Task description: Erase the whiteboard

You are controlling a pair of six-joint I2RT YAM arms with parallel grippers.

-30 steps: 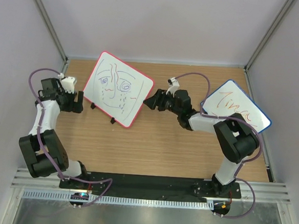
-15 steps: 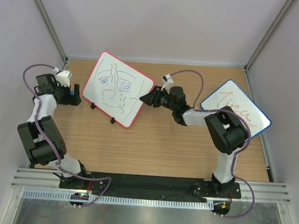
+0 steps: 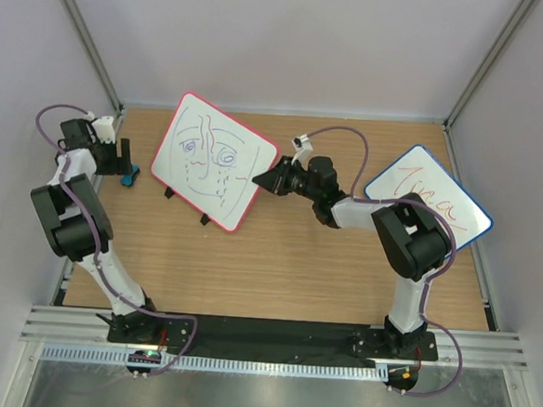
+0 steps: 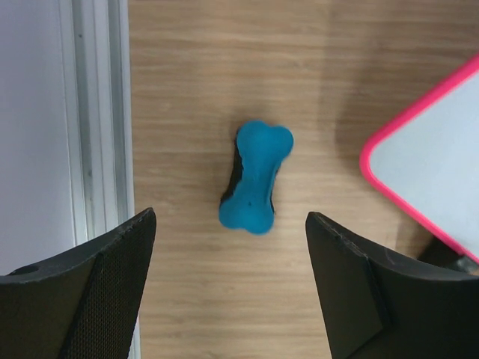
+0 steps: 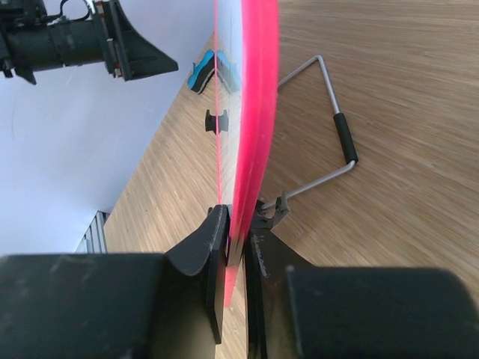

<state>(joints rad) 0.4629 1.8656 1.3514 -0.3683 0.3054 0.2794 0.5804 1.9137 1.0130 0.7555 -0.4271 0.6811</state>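
Observation:
The whiteboard (image 3: 213,173) has a pink frame and stands tilted on a wire stand, with a purple and red face drawn on it. My right gripper (image 3: 268,180) is shut on its right edge; in the right wrist view the jaws (image 5: 238,239) pinch the pink rim (image 5: 254,112). A blue bone-shaped eraser (image 4: 256,178) lies flat on the wood just left of the board. My left gripper (image 4: 228,284) hangs over it, open, the eraser beyond its fingertips and untouched. From above, the left gripper (image 3: 122,159) is beside the eraser (image 3: 129,174).
A blue-framed board (image 3: 427,203) with orange writing stands at the right. An aluminium rail (image 4: 97,112) and the wall run close along the left of the eraser. The whiteboard's wire stand (image 5: 329,149) reaches out behind it onto the wood.
My right gripper has closed onto the whiteboard's right edge. My left gripper has drawn back toward the far left corner, uncovering the blue eraser, its jaws narrowing slightly.

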